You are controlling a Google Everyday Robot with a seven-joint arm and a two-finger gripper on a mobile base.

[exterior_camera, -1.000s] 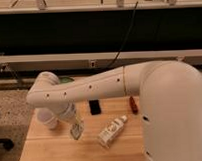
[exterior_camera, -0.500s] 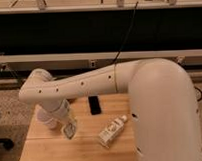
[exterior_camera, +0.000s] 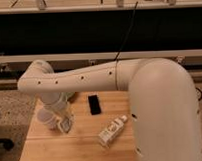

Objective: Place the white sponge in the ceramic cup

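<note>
The arm (exterior_camera: 84,79) reaches across the bench (exterior_camera: 82,148) and bends down just to the right of the ceramic cup (exterior_camera: 46,118). Its claw (exterior_camera: 64,122) hangs beside the cup, not over it, and appears closed on the white sponge (exterior_camera: 65,127), which sits at the claw's tip, low and near the cup's right wall. Behind and to the right of the cup, the green bowl (exterior_camera: 71,96) is mostly hidden by the wrist. Farther right of the cup lie a flat black object (exterior_camera: 94,104) and, beyond it, a white bottle (exterior_camera: 112,132). We judge two risks. Carried sideways at this height, the sponge or claw could strike the cup wall and push or tip the cup. Released short of the mouth, the sponge would catch the rim and drop to the bench. Compared with half a second ago, claw and sponge have shifted slightly toward the cup, while the cup, bottle and black object have not moved.
</note>
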